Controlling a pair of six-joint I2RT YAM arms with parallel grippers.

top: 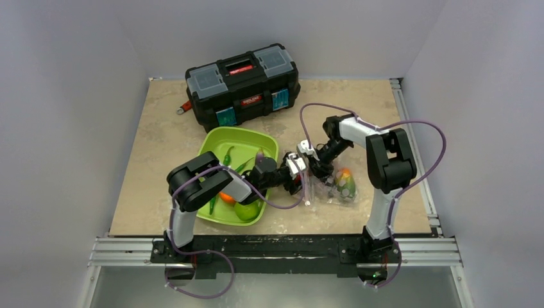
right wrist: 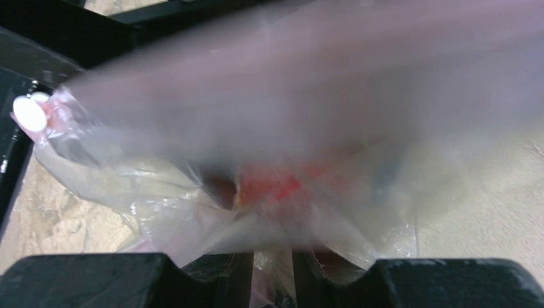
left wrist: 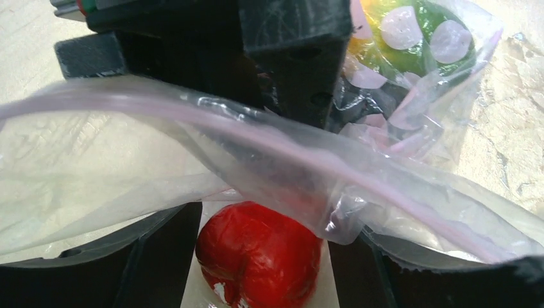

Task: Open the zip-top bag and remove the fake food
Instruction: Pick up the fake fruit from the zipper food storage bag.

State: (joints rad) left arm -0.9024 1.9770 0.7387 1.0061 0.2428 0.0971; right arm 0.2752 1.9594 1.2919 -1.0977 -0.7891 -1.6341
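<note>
- Two grippers of mine meet at the mouth of the bag (top: 335,191), which lies on the table (top: 160,128) a little toward 3 o'clock from its middle.
- The bag is just beside the tray (top: 221,138), on the tray's 3 o'clock side. Its mouth points to 9 o'clock and its full end to 4 o'clock.
- My left gripper (top: 296,173) reaches over the tray from 8 o'clock to the mouth of the bag.
- Its jaws stand wide apart. A round red food sits between them with a pale gap on each side, so this gripper is released and not clenched.
- In the left wrist view the pink strip (left wrist: 128,102) crosses above the red food from 9 o'clock to 4 o'clock. Clear film hangs over the 2 o'clock side of the red food.
- My right gripper (top: 314,165) comes in from 1 o'clock and is just beside the left one.
- Its jaws are almost together, with only a narrow slit between them. Bag film runs into this slit, but the view is blurred and I cannot tell if they pinch it.
- The mango (top: 346,181) is inside the bag, in its 3 o'clock part.
- In the tray lie an orange (top: 226,197), a lime (top: 247,210), green pods (top: 229,154) and an eggplant (top: 260,156).
- The toolbox (top: 242,83) stands at 12 o'clock on the table, well apart from the bag.
</note>
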